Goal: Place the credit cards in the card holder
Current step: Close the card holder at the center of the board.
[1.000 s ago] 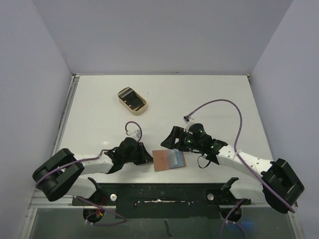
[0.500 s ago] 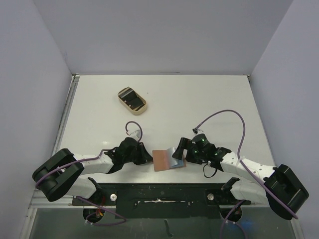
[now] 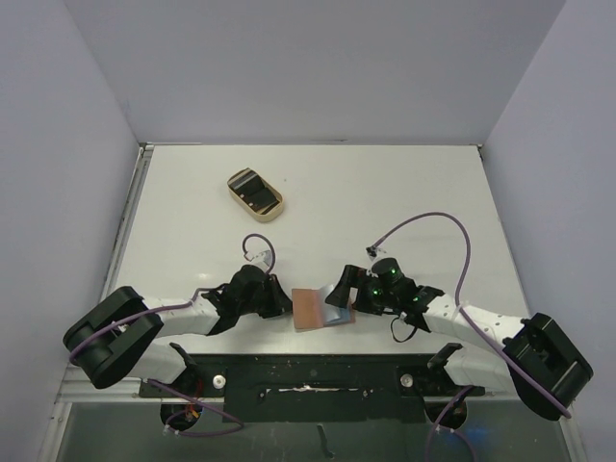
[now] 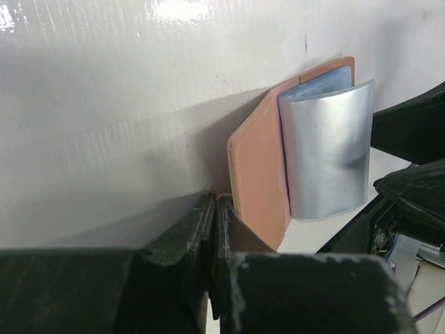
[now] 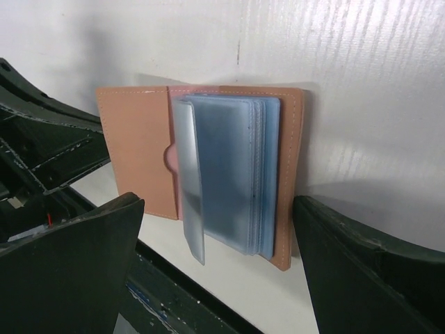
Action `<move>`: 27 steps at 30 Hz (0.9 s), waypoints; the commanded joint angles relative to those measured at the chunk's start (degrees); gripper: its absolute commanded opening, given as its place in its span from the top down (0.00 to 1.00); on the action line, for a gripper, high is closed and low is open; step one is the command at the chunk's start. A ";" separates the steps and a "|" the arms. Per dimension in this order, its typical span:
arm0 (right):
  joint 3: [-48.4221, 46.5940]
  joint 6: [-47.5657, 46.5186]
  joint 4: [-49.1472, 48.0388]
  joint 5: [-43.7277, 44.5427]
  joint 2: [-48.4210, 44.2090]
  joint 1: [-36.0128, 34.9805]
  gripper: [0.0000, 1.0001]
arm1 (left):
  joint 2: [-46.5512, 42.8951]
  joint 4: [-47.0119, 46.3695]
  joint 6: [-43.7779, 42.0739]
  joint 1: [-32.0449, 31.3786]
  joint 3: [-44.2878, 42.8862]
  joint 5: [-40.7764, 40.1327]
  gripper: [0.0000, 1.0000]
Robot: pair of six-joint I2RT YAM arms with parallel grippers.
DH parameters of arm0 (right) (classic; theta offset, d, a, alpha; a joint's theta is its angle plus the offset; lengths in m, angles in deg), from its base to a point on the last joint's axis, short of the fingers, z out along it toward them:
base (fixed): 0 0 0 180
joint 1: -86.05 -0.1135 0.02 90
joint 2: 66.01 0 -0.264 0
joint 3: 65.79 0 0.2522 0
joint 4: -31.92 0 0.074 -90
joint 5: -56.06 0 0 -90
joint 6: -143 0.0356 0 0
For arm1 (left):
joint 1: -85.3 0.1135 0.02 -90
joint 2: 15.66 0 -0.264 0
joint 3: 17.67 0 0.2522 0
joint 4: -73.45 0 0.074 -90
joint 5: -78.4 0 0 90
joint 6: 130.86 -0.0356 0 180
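The card holder (image 3: 310, 309) lies open at the table's near edge, brown cover to the left and blue-grey plastic sleeves to the right. My left gripper (image 3: 284, 306) is shut on the edge of its brown cover (image 4: 257, 177), and a silvery sleeve (image 4: 327, 153) curls up beyond. My right gripper (image 3: 341, 293) is open, with one finger either side of the holder (image 5: 135, 149). One sleeve (image 5: 188, 177) stands up from the stack. The credit cards (image 3: 255, 191), dark ones, lie in a tan tray far back on the left. No card is in either gripper.
The tan oval tray (image 3: 273, 214) sits at the back left of the white table. The black mounting rail (image 3: 318, 371) runs just beyond the holder's near edge. Grey walls enclose the table on three sides. Purple cables loop over both arms.
My right gripper has come down and forward from behind the holder and now straddles its sleeve side. One sleeve has lifted. The left gripper has kept its hold, nearly still.
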 commanded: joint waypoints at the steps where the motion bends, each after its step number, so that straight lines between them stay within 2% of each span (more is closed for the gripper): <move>1: -1.78 -0.58 -5.58 -4.11 -3.04 0.09 0.10 | 1.09 0.80 -2.35 -0.18 -1.85 -0.44 1.00; 18: -5.16 2.35 -11.74 -9.14 -3.52 -2.14 0.11 | 3.22 -1.23 -2.09 -0.75 -3.96 1.00 1.00; 27: -8.79 1.03 -8.25 -7.69 1.46 -4.07 0.15 | 1.68 -0.41 -1.62 -1.06 -4.66 1.47 1.00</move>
